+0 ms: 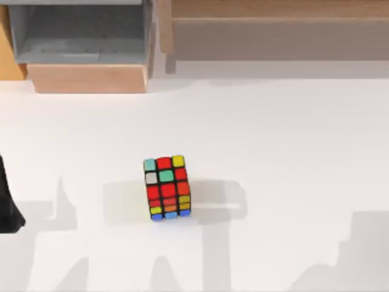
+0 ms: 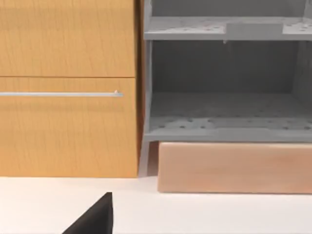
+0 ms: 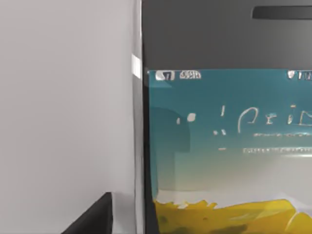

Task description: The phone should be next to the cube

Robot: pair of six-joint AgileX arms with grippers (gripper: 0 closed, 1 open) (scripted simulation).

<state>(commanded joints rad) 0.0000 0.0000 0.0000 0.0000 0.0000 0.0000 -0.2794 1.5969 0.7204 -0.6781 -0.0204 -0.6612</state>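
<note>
1. Up close, the phone (image 3: 219, 146) lies face up right in front of the right fingers (image 3: 95, 219), nearer to them than anything else in the right wrist view.
2. Its lit screen is teal above and yellow below. A dark band with a slim slot runs along its end, and a pale edge runs down its side.
3. Beside that edge is a plain pale surface. One dark tip of the right fingers sits just off the phone's edge, and I cannot tell whether they touch.
4. I cannot tell whether the right fingers are spread or pressed together.
5. One cube (image 1: 167, 187) sits upright on the white counter (image 1: 292, 140) near the middle of the top view. It is mostly red, with yellow, teal, white, orange and blue stickers.
6. The cube is well apart from the left arm (image 1: 7, 207), a dark shape at the counter's left edge.
7. The left fingers (image 2: 95, 219) show as one dark tip low over the counter. I cannot tell whether they are spread or pressed together.
8. Facing them, well apart, is one grey shelf unit (image 2: 224, 126) with two open compartments. It rests on one pale wooden block (image 2: 234, 168).
9. Just beside the unit stands one wooden cabinet (image 2: 68, 126) with one thin metal handle (image 2: 61, 94) across its front.
</note>
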